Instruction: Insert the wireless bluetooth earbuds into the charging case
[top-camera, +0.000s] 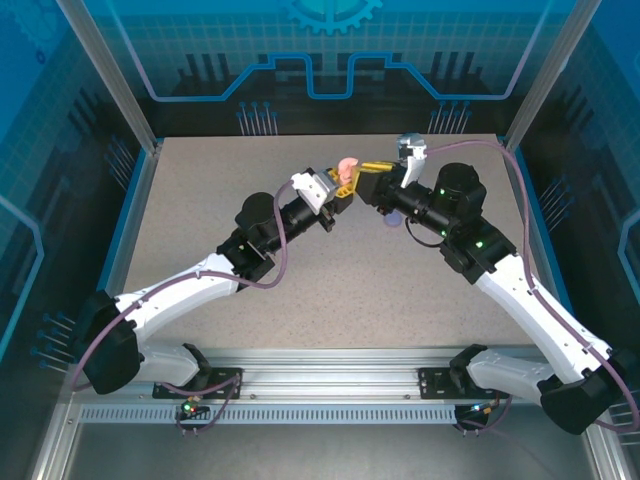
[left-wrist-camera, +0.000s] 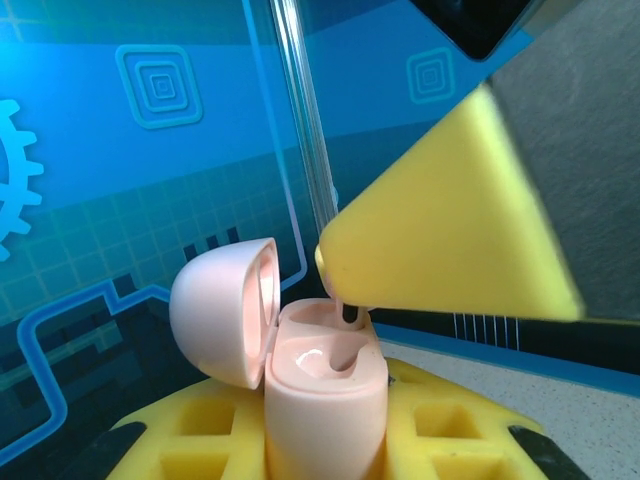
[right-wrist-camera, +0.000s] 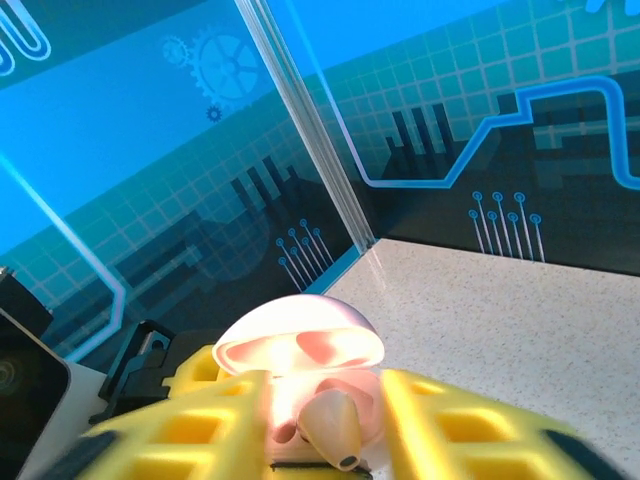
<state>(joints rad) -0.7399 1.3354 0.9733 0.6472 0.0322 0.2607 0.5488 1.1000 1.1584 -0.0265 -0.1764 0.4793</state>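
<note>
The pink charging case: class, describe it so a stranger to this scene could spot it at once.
Over the far middle of the speckled table, the left gripper meets the right gripper. The left one holds the pale pink charging case. Unlike the yellow fingers beside it, it is pink, its domed lid open.
</note>
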